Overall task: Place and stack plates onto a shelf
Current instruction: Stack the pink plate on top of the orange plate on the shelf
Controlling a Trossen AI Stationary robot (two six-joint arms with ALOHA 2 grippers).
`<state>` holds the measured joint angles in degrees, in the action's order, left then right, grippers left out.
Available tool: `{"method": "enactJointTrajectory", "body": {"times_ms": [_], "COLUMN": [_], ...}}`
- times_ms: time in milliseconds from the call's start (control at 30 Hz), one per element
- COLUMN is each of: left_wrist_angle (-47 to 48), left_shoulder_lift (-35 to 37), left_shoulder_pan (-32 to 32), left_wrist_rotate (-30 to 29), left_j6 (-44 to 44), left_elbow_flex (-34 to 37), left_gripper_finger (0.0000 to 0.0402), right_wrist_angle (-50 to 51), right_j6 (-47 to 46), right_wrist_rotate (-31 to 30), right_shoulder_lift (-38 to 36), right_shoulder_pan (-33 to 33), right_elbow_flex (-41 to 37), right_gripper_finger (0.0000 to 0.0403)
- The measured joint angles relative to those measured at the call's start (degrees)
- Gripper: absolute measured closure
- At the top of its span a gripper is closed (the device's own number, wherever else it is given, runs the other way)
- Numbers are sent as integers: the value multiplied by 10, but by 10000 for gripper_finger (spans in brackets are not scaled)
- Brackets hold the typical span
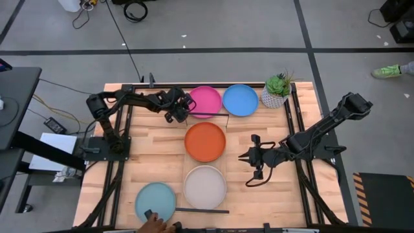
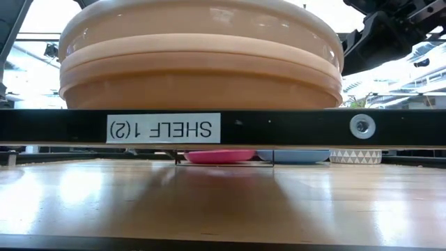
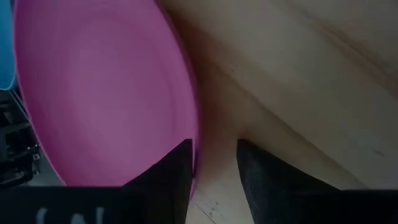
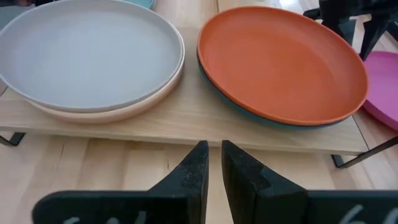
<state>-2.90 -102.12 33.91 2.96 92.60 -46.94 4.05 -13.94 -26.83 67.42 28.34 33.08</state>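
The shelf (image 4: 186, 127) is a pale board down the middle of the table. It carries an orange plate (image 1: 205, 142) on a dark teal one (image 4: 249, 113), and a grey plate (image 1: 205, 187) on a tan one (image 4: 124, 111). A pink plate (image 1: 207, 100) and a blue plate (image 1: 240, 99) lie flat on the table at its far side. My left gripper (image 1: 182, 111) is open at the pink plate's left rim (image 3: 194, 134), one finger (image 3: 168, 180) over the plate, the other (image 3: 261, 183) over the table; whether they touch it, I cannot tell. My right gripper (image 4: 213, 165) hovers right of the shelf, its fingers a narrow gap apart with nothing between.
A light aqua plate (image 1: 156, 201) lies at the near left, with a person's hand (image 1: 155, 224) at its near rim. A white potted plant (image 1: 277, 92) stands at the far right beside the blue plate. Black frame rails (image 1: 294, 129) run along both sides of the table.
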Motion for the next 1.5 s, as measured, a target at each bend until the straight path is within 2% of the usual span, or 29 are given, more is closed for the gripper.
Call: {"method": "enactJointTrajectory", "body": {"times_ms": [267, 333, 567, 900, 1033, 1100, 1233, 1400, 1500], "left_wrist_angle": [-10, -10, 2, 74, 91, 89, 90, 110, 141], "left_shoulder_lift": [-2, -2, 15, 154, 209, 237, 304, 373, 388], "left_shoulder_pan": [0, 0, -13, -15, -26, -38, -82, -190, -270], "left_wrist_rotate": [-7, -8, -44, -46, -84, -108, -117, -162, -202], "left_j6": [-4, -5, -5, -37, -59, -63, -83, -90, -103], "left_elbow_flex": [0, 1, 2, 1, 1, 1, 1, 1, 1], "left_gripper_finger": [371, 386, 386, 386, 386, 386, 386, 386, 386], "right_wrist_angle": [-2, -2, -2, -2, -3, -4, -1, 1, 1], "right_j6": [-11, -11, -10, -9, -3, 3, 6, 5, -3], "right_wrist_rotate": [0, 0, 0, 10, 10, 10, 10, 4, 0], "right_shoulder_lift": [0, 0, 0, 0, 0, 0, 0, 0, 0], "right_shoulder_pan": [0, 0, 0, 1, 1, 1, 1, 0, 0], "right_elbow_flex": [0, 0, 0, 0, 0, 0, 0, 0, 0], "right_gripper_finger": [353, 353, 353, 353, 353, 353, 353, 353, 353]}}
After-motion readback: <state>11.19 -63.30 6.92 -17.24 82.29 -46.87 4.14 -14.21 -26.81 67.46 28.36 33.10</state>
